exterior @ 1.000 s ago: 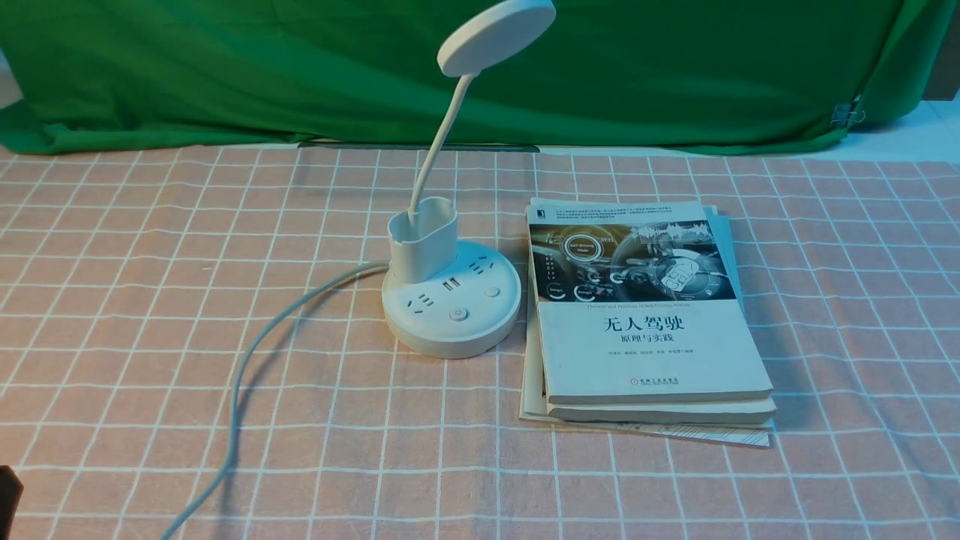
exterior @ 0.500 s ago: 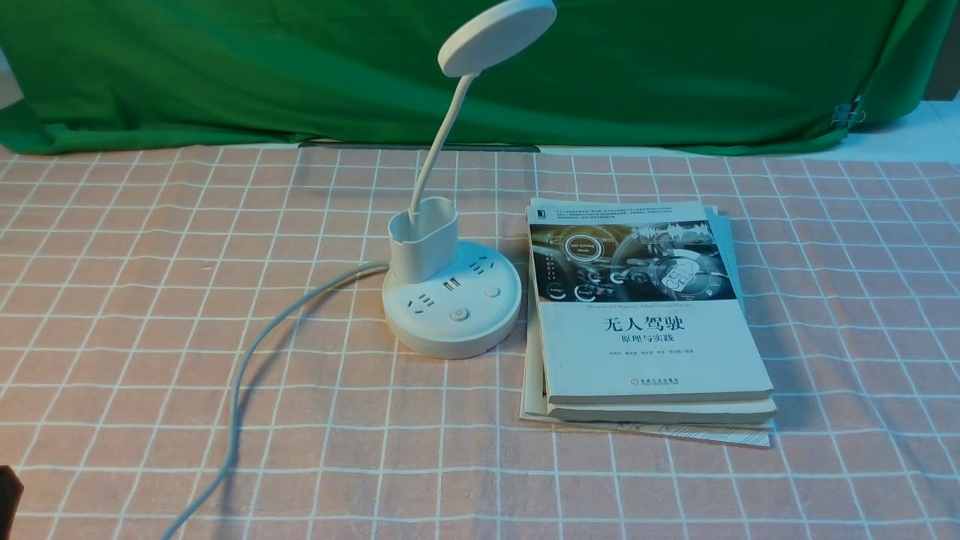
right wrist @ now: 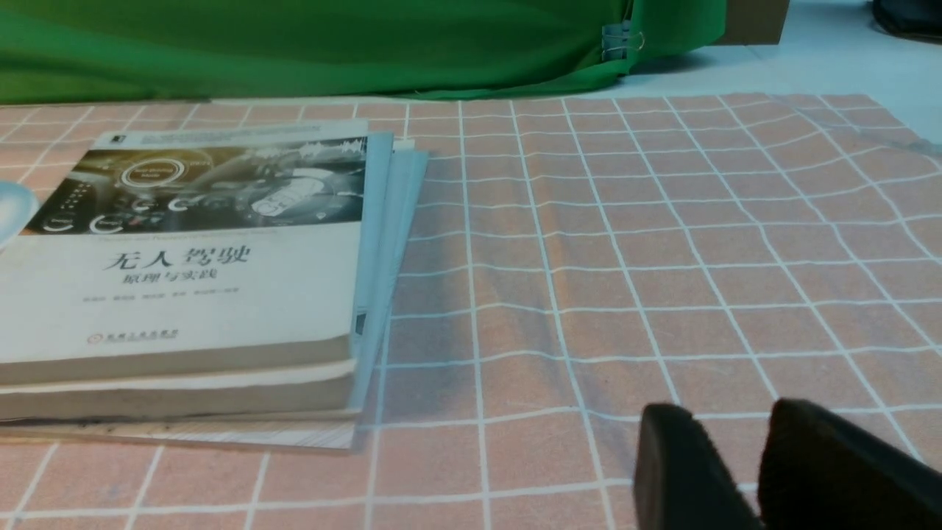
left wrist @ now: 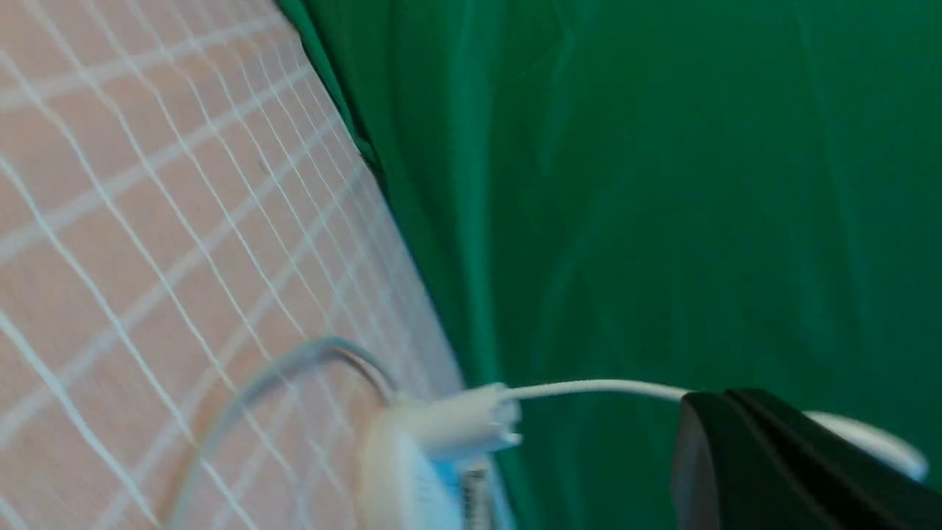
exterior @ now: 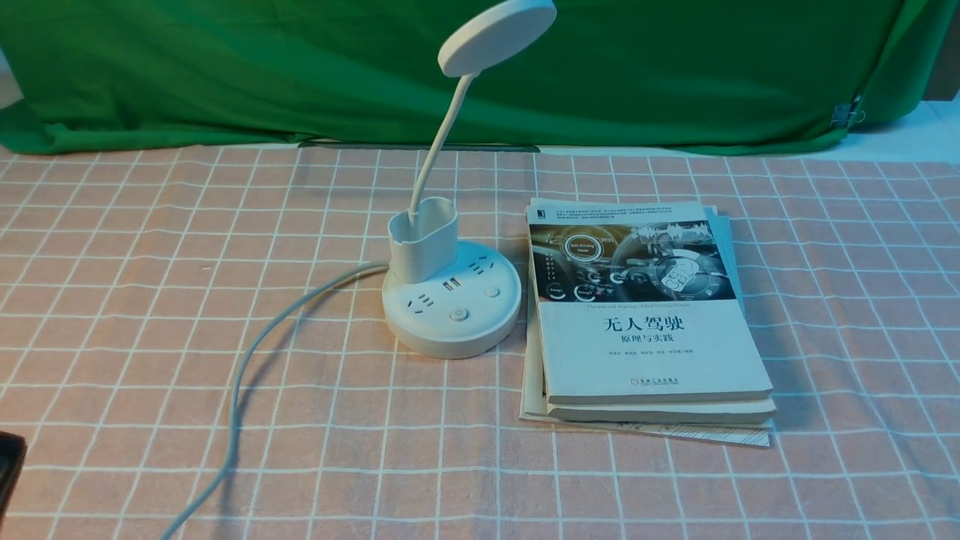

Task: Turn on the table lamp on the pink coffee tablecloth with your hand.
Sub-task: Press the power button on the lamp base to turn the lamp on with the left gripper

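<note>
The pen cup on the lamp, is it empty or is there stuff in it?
No pens show in the cup, just the lamp's thin neck by its rim; I can't tell about the bottom, which is hidden.

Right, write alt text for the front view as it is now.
A white table lamp with a round head and thin bent neck stands on a pink gridded tablecloth, left of a stack of books, before a green backdrop; a dark shape edges in at lower left.

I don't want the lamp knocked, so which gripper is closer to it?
Left, it seems: the left gripper is left of and nearer the robot than the table lamp; the right gripper is beyond the books, farther right.
</note>
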Robot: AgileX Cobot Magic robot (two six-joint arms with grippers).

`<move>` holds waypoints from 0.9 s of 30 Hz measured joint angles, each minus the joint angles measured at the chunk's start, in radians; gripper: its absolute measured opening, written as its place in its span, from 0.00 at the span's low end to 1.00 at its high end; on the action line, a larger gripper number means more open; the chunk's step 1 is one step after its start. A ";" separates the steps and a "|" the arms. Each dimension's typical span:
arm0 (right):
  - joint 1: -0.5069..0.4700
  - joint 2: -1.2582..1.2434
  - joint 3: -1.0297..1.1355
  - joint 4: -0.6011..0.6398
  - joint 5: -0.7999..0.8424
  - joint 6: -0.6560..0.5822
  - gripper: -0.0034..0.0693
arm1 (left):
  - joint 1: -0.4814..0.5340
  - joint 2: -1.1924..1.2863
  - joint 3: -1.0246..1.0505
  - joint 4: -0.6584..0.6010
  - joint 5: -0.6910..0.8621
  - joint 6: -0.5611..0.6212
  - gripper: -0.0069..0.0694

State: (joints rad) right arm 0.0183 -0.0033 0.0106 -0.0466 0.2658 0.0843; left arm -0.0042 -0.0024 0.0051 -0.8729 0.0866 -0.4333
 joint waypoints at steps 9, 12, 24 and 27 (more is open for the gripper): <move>0.000 0.000 0.000 0.000 0.000 0.000 0.37 | 0.000 0.000 0.000 -0.019 -0.014 -0.087 0.11; 0.000 0.000 0.000 0.000 0.000 0.000 0.37 | 0.000 0.000 -0.022 0.005 0.018 -0.030 0.12; 0.000 0.000 0.000 0.000 0.000 0.000 0.37 | 0.000 0.378 -0.647 0.604 0.558 0.311 0.12; 0.000 0.000 0.000 0.000 0.000 0.000 0.37 | 0.000 0.520 -0.749 0.697 0.661 0.383 0.12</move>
State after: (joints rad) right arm 0.0183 -0.0033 0.0106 -0.0466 0.2658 0.0843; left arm -0.0042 0.5176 -0.7435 -0.1760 0.7478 -0.0503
